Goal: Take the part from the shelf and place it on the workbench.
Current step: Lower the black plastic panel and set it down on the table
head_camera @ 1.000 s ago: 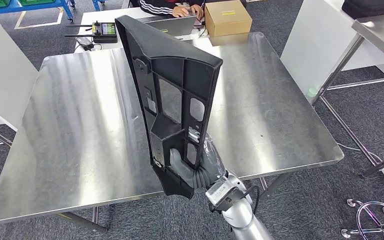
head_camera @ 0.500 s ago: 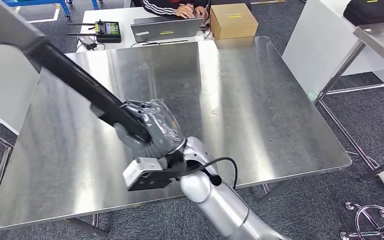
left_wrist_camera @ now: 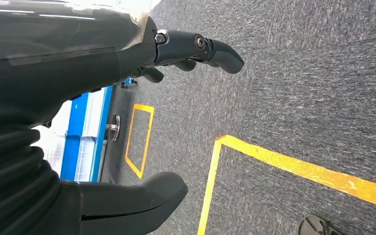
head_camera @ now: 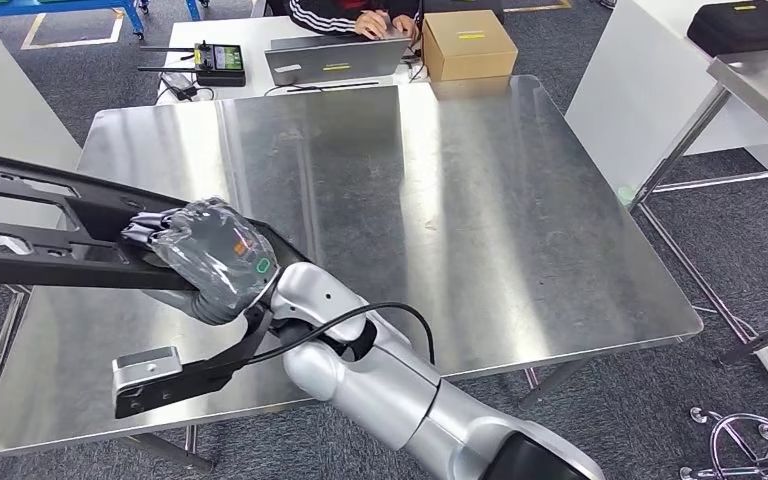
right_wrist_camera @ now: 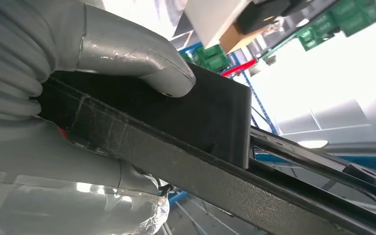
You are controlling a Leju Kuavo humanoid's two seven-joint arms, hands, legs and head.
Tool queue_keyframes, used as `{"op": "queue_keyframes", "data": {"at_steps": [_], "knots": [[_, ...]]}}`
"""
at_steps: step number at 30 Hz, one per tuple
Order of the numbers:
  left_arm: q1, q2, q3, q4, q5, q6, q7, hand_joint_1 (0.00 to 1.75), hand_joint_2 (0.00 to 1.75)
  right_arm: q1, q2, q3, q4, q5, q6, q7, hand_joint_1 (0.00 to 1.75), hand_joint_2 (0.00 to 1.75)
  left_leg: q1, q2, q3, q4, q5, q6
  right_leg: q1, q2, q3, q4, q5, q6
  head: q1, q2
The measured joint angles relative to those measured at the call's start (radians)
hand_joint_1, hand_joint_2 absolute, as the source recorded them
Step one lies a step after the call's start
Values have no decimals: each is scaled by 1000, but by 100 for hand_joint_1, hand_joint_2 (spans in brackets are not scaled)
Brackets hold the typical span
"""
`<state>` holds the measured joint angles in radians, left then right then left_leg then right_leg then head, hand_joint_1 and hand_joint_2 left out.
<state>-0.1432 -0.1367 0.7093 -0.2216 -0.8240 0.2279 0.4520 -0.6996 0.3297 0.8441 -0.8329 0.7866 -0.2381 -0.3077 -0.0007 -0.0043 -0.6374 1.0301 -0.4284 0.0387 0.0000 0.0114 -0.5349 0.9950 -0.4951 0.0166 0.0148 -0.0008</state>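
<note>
Black part [head_camera: 50,235] gripped by right hand [head_camera: 205,255], far end cropped; left hand [left_wrist_camera: 127,73] spread, empty.

Right hand [head_camera: 205,262] has swung the long black ribbed plastic part [head_camera: 50,235] from upright over mid-table, through a leftward tilt, to nearly flat over the left edge of the steel workbench [head_camera: 480,190]. Forearm now reaches across the front edge, hand further left. Camera view shifted slightly between the earlier frames.

one part [head_camera: 50,235], one workbench [head_camera: 480,210], one laptop [head_camera: 335,58]
</note>
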Motion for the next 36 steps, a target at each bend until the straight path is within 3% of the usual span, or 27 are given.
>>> {"op": "queue_keyframes", "data": {"at_steps": [7,11,15,20,25,29,36], "knots": [[-17,0,-2,0,-17,8,0,0,175,-132,17,162,161,52,28,247,175,175,3,1,0,0,0,-1,1,0,3,0,0,0,0,0],[-20,0,-2,0,-22,15,0,0,175,-186,18,241,276,63,28,347,175,175,4,1,0,0,1,-1,1,0,3,0,0,0,0,0],[-23,1,-1,0,-22,19,0,0,175,-234,11,260,422,66,27,415,175,175,4,0,0,0,1,-1,1,-1,3,0,0,0,0,0],[-23,3,0,0,-17,27,0,0,175,-264,-48,259,535,70,58,530,175,175,3,-1,0,1,1,-1,1,-1,4,0,0,0,0,0],[-21,7,1,0,-15,29,0,0,175,-273,-106,252,582,71,72,578,175,175,1,0,0,1,1,0,0,-1,4,0,1,1,0,0],[-20,8,4,0,-14,29,0,0,175,-278,-136,244,600,75,91,604,0,0,2,0,0,1,1,0,0,-1,4,0,1,1,0,0],[-17,9,6,0,-16,27,0,0,175,-282,-152,242,607,85,103,605,0,0,2,0,0,1,0,-1,1,-1,4,0,1,1,0,0]]}}
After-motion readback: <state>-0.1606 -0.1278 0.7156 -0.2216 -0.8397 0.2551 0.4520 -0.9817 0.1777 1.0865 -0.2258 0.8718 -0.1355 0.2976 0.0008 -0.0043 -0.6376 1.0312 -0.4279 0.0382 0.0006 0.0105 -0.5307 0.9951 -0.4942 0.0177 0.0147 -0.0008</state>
